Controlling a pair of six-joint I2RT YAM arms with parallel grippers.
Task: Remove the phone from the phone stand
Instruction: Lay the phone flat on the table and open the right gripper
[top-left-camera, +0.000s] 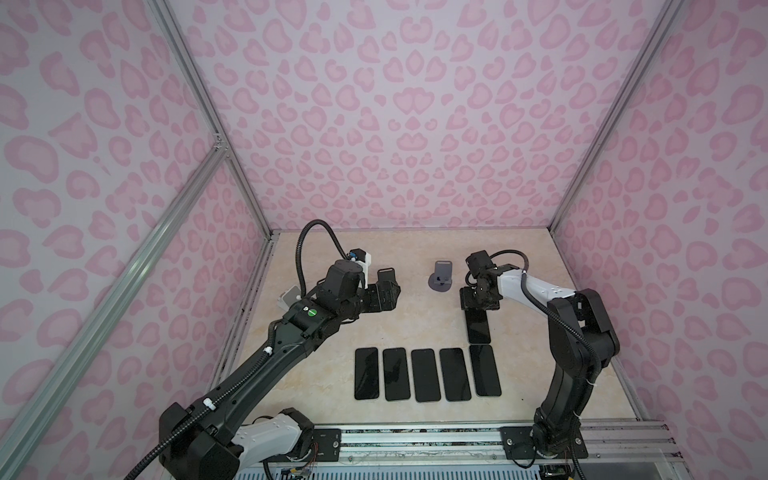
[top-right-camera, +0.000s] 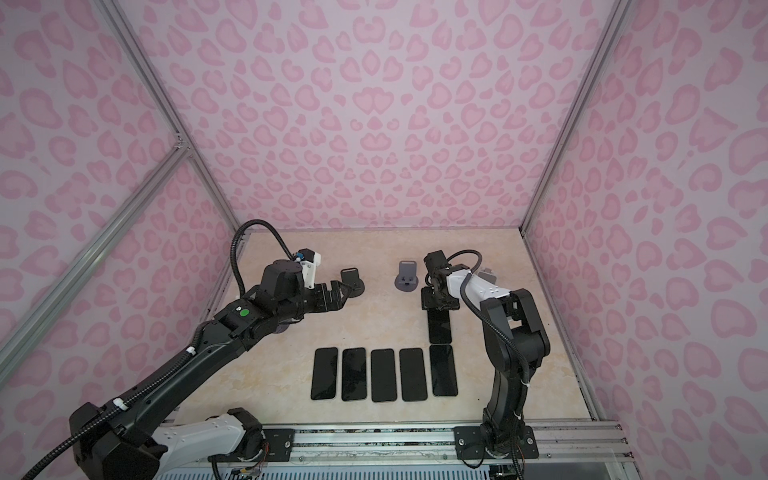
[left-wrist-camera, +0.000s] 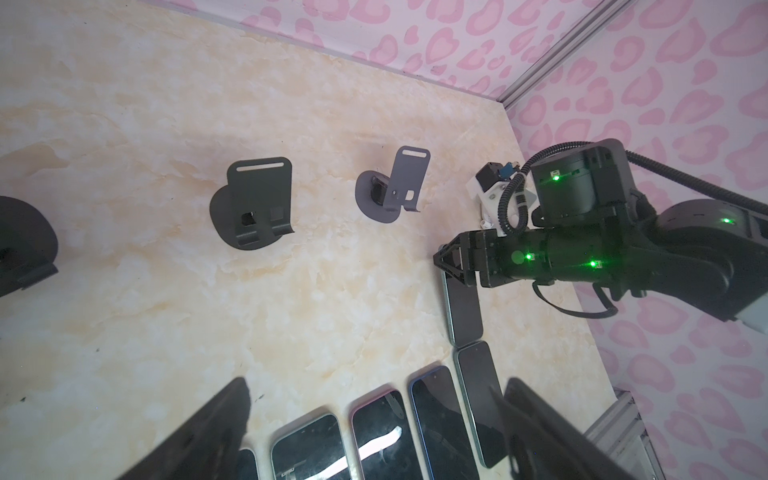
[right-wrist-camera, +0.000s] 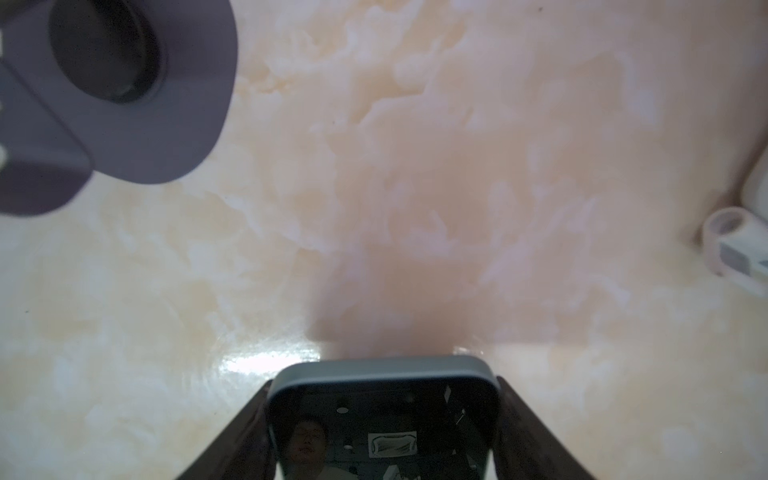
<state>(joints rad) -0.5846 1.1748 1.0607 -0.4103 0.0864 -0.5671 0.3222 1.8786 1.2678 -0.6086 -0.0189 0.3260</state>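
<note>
Five phones (top-left-camera: 425, 375) lie face up in a row, side by side, on the near part of the marbled table (top-left-camera: 415, 320), their dark screens catching reflections in the left wrist view. Just beyond the rightmost of them a sixth phone (top-left-camera: 478, 330) lies lengthwise, its near end almost touching that neighbour, off every stand. The right end effector (top-left-camera: 478, 306) sits over its far end. In the right wrist view its two fingers (right-wrist-camera: 523, 424) press against the phone's long sides, pinching it; whether the phone rests flat on the table or is raised a little cannot be told. To the left, across bare table, the left end effector (top-left-camera: 390, 291) hangs above the surface with its fingers spread wide, gripping nothing. Its tips are well above the height of a dark phone stand (top-left-camera: 386, 275), which is upright. Near the right end effector and slightly farther back, a grey phone stand (top-left-camera: 440, 276) is also upright, its lip and back plate bare in the left wrist view. Pink-patterned walls (top-left-camera: 415, 124) close in the table behind
</note>
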